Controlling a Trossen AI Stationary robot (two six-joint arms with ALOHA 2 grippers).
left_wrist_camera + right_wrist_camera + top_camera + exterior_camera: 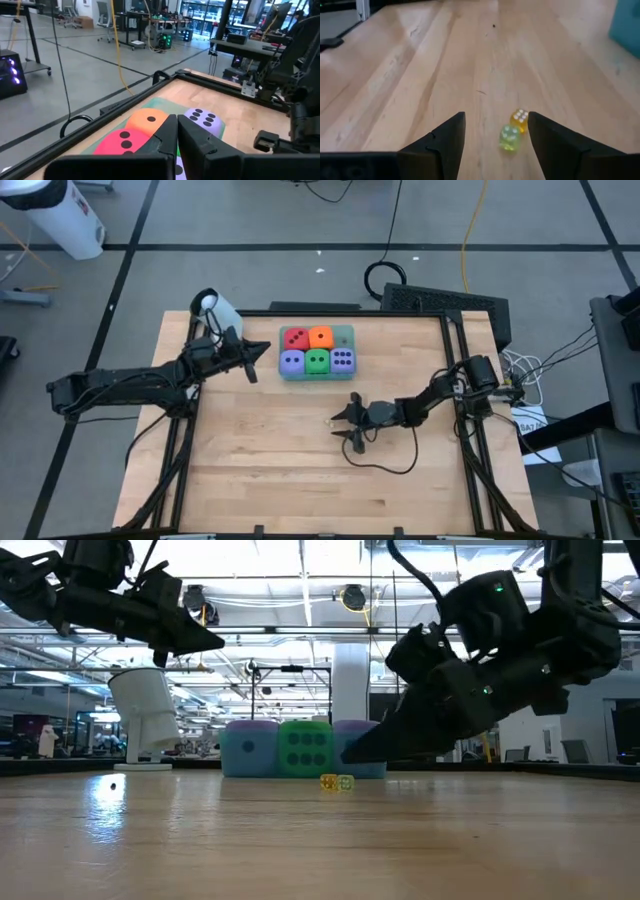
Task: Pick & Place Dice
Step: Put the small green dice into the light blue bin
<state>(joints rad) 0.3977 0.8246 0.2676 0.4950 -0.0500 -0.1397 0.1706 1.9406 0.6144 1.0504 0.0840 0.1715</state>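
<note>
My right hand [496, 135] sits low at mid-worktop, fingers spread and gripping nothing, with two tiny dice [514, 130], amber and yellow-green, lying between them. At about 11 o'clock from there, five big dice [317, 351] sit in the teal tray [345, 332]; my left hand [250, 366], clenched empty, hovers at the tray's 9 o'clock.

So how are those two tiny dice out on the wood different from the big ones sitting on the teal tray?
The two tiny dice are see-through, one amber, one yellow-green, with pale pips; the big dice look soft and opaque, with dark pips. The tiny pair lies on bare table between the right tool's open fingers; the big five sit packed together on the tray. All are pipped cubes.
</note>
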